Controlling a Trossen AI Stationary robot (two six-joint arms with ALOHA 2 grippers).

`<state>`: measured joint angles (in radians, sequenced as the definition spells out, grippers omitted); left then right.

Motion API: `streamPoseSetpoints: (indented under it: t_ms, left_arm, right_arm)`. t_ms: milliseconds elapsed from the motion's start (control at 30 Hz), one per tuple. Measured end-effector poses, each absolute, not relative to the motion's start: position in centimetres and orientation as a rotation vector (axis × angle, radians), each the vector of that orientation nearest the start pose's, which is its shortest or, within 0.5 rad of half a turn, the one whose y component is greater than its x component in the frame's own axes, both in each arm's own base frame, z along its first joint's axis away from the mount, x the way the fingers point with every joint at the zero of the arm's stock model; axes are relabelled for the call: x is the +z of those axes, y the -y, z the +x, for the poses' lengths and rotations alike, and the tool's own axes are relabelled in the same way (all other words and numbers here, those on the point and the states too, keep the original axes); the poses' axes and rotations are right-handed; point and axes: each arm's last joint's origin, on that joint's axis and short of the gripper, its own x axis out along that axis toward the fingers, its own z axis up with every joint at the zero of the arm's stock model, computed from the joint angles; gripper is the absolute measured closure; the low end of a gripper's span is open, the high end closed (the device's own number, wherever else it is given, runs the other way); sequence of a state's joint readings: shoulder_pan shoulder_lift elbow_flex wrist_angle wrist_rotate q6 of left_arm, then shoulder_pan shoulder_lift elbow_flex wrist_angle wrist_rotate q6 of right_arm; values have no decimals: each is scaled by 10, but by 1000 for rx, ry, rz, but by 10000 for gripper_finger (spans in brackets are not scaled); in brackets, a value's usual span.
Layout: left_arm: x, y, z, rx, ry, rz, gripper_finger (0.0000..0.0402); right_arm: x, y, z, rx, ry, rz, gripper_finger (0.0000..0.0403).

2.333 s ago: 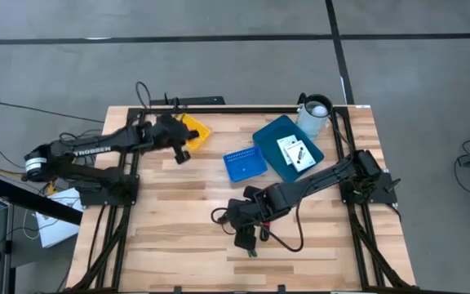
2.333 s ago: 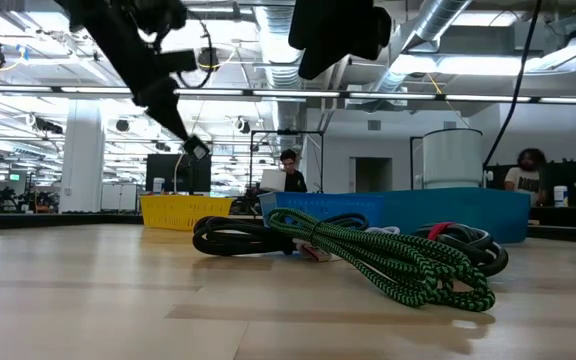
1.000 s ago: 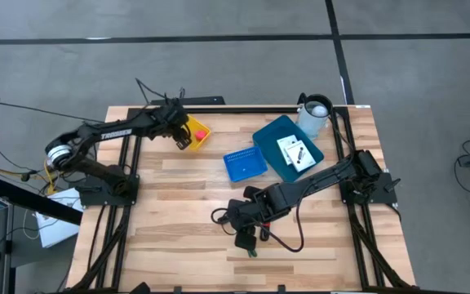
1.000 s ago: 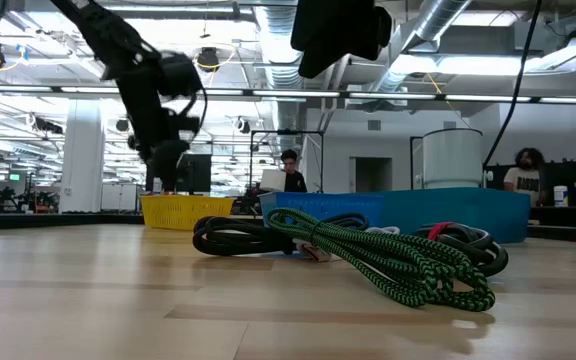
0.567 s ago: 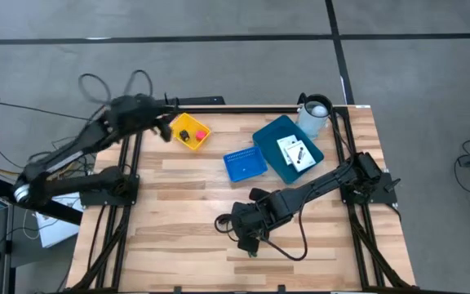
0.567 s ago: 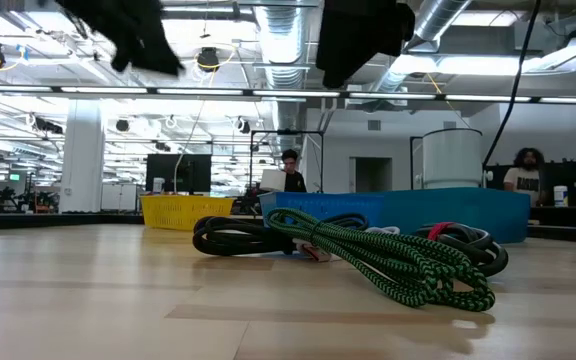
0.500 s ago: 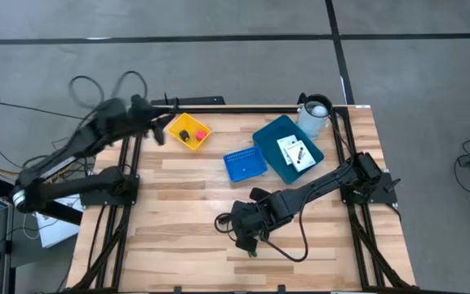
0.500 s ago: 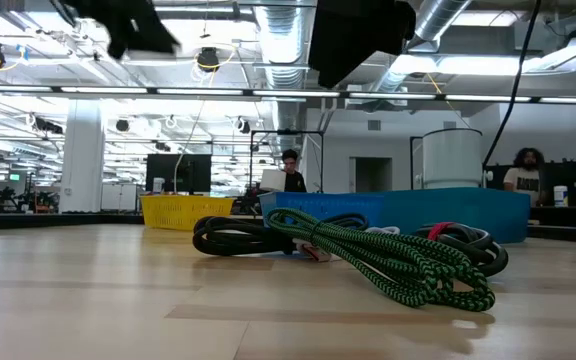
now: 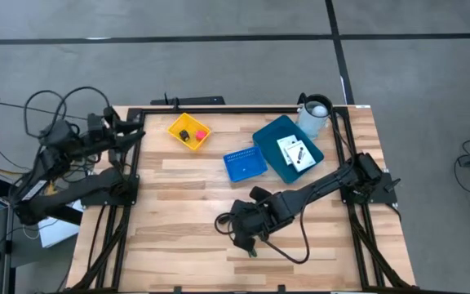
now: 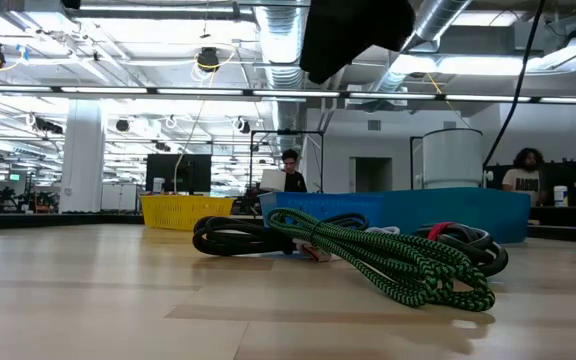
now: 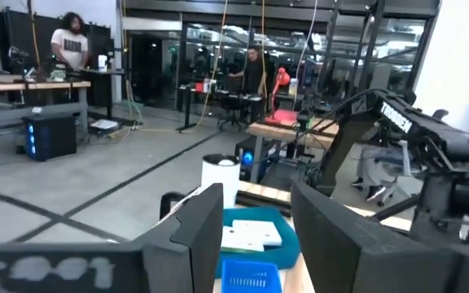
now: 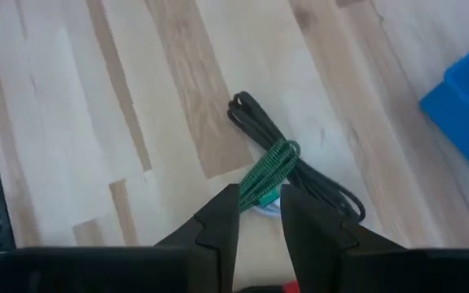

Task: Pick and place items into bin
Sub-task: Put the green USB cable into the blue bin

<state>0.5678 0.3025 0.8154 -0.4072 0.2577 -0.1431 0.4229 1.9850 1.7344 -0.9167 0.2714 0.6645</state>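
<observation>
The black-and-green cord (image 10: 368, 255) lies bundled on the table's near middle; in the right wrist view the cord (image 12: 277, 167) runs down toward my fingers. My right gripper (image 12: 259, 213) is mostly shut and hovers above it; the low view shows only its dark bulk (image 10: 356, 35), well clear of the cord. From above, the right gripper (image 9: 244, 231) covers most of the bundle. The two white cards (image 9: 294, 152) lie in the large blue bin (image 9: 269, 137). A red block (image 9: 200, 135) and a black piece (image 9: 184, 135) sit in the yellow bin (image 9: 177, 125). My left gripper (image 9: 135, 131) (image 11: 255, 236) is open at the table's left edge.
A small blue basket (image 9: 244, 164) sits between the yellow bin and the large blue bin. A white cup (image 9: 314, 114) stands at the far right corner. A thin dark cable (image 9: 300, 247) hangs in a loop from the right arm. People show in the room beyond the table.
My left arm has drawn back from over the yellow bin, rising and swinging toward the table's left edge, where it now rests folded. The red block and the black piece stay in the yellow bin. My right gripper has shifted slightly above the cord, which has not moved.
</observation>
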Motion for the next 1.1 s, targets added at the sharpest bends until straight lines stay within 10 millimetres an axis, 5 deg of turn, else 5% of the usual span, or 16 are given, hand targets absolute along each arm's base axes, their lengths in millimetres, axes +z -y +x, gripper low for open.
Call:
streamPoseSetpoints:
  t_ms: [400,767,1100]
  left_arm:
    - [347,-16,39,314,-27,-207,267]
    - [347,-15,39,286,-36,-196,267]
    - [345,-15,39,289,-51,-190,267]
  right_arm:
    - [255,-161,387,-245,-1097,438,316]
    - [201,-185,403,-323,-1161,596,314]
    - [190,-184,406,-327,-1199,601,313]
